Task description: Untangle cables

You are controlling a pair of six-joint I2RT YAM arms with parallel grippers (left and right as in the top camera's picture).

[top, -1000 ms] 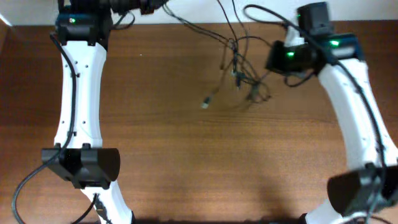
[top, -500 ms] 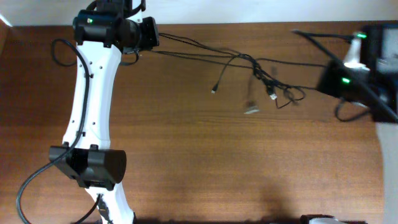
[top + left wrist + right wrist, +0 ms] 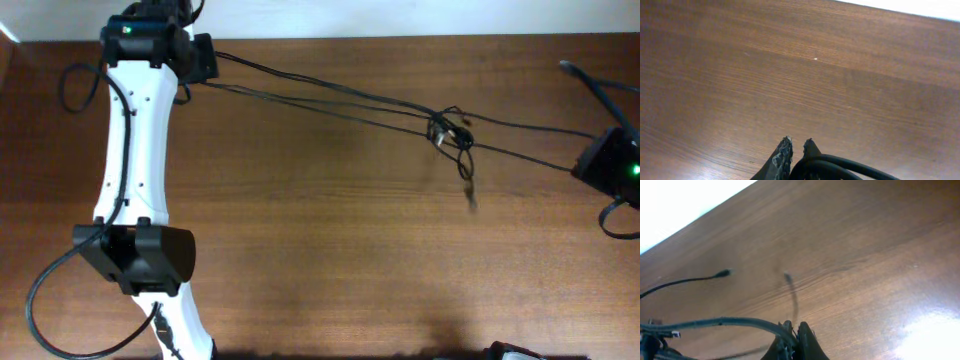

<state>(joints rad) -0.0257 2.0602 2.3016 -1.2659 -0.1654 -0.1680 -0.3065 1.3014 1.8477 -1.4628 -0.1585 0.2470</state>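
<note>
clamped on the cables (image 3: 330,95), left gripper (image 3: 205,60) at ten o'clock and right gripper (image 3: 582,160) at three stretch them taut to loosen the knot (image 3: 450,130).

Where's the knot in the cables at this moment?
In the overhead view, the knot sits right of centre, toward the far side, on the cables stretched between the left gripper at top left and the right gripper at the right edge.

The cables (image 3: 330,95) stretch across the table (image 3: 320,260) from the left gripper (image 3: 210,62) at the far left to the right gripper (image 3: 585,163) at the right edge. Their knot (image 3: 450,130) lies nearer the right gripper, and one loose end (image 3: 468,190) trails from it toward the near side.
</note>
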